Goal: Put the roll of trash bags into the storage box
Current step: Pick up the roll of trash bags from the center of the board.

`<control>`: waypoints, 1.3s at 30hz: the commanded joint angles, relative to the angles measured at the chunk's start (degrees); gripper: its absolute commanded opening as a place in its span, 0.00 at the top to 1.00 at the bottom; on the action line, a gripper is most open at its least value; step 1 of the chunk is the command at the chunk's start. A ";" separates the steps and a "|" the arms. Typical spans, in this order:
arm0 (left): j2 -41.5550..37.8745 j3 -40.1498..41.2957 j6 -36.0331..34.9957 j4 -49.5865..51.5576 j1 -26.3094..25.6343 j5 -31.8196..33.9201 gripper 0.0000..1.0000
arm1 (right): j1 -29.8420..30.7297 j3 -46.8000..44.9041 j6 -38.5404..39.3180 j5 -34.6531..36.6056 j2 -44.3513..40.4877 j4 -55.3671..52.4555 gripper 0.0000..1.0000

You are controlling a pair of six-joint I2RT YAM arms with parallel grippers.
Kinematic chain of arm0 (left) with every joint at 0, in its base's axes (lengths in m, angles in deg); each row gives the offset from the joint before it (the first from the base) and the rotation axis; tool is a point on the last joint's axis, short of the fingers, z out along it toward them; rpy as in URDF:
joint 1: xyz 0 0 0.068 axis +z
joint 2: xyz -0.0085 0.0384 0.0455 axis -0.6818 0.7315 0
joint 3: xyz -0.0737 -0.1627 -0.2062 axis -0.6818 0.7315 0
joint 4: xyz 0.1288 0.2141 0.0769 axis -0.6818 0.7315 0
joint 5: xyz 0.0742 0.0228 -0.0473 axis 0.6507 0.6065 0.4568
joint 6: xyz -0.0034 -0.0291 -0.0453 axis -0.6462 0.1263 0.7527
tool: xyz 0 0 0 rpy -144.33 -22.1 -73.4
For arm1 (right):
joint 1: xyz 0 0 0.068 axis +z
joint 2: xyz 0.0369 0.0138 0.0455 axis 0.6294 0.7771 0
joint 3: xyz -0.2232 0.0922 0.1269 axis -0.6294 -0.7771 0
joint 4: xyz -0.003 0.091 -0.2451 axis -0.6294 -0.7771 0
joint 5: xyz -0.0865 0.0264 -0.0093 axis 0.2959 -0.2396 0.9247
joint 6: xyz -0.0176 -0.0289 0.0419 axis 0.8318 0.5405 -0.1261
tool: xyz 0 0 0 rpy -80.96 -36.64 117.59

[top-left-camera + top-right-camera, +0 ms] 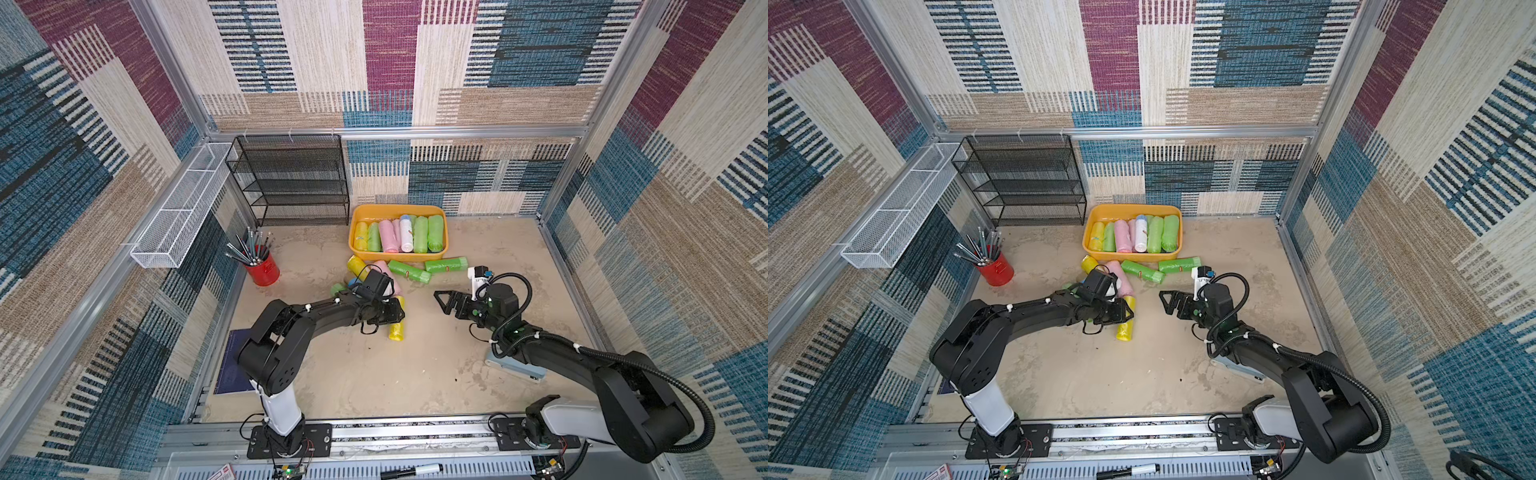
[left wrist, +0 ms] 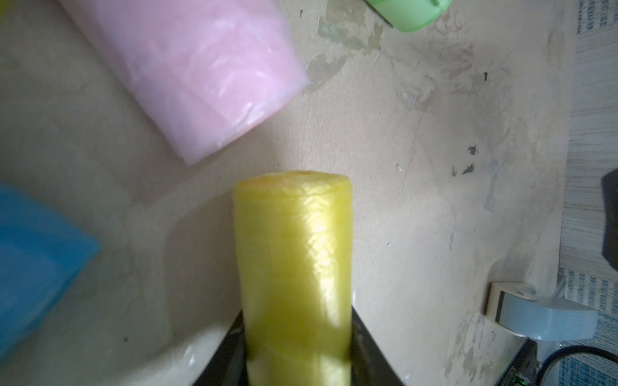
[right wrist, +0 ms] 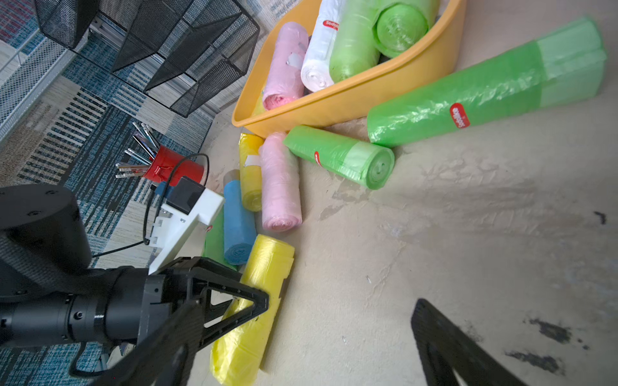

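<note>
Left tool [image 1: 398, 312] grips yellow roll [image 2: 294, 260] — green roll [image 3: 468, 97] (labelled "Sodo…") apart.

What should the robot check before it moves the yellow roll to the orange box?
1. Left tool pinching the yellow roll: ok.
2. Right tool open, empty, apart from that roll: ok.
3. Low path to the storage box: not ok; the pink roll lies between, so probably lift first.
4. Room in the storage box: cannot tell; rolls lie side by side across it.
</note>
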 commanded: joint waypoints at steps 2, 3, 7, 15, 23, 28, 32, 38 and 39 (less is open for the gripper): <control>-0.14 0.07 1.69 -0.65 -0.22 -0.91 0.62 | -0.02 -0.02 0.27 1.29 -0.55 1.00 0.01; -0.32 0.34 1.89 -0.92 -0.26 -0.94 0.62 | -0.02 0.34 0.27 1.26 -0.44 0.82 0.01; -0.85 0.30 1.51 -0.88 -0.30 -0.91 0.62 | -0.02 1.24 -0.02 1.07 0.38 0.28 0.01; -0.61 -0.73 0.55 -1.02 -0.28 -0.95 0.70 | -0.20 1.20 -1.00 2.74 0.80 -0.93 0.01; -1.59 -0.94 0.08 0.12 -0.24 -1.01 0.70 | -0.20 1.57 -1.52 2.78 1.17 -1.01 0.01; -2.36 -0.49 -0.34 -0.37 -0.15 -0.05 0.70 | -0.22 2.84 -1.18 1.35 2.18 -2.79 0.01; -1.49 -2.33 -0.93 0.60 -0.04 -0.47 0.70 | -0.22 3.64 0.62 -0.29 3.47 -4.81 0.01; -1.34 -4.46 -1.40 1.98 0.05 0.11 0.69 | -0.20 -0.57 -2.45 -3.03 2.67 0.65 0.01; -1.34 -4.93 -1.60 2.24 0.13 0.24 0.69 | -0.22 -1.26 -2.36 -2.80 2.11 1.27 0.01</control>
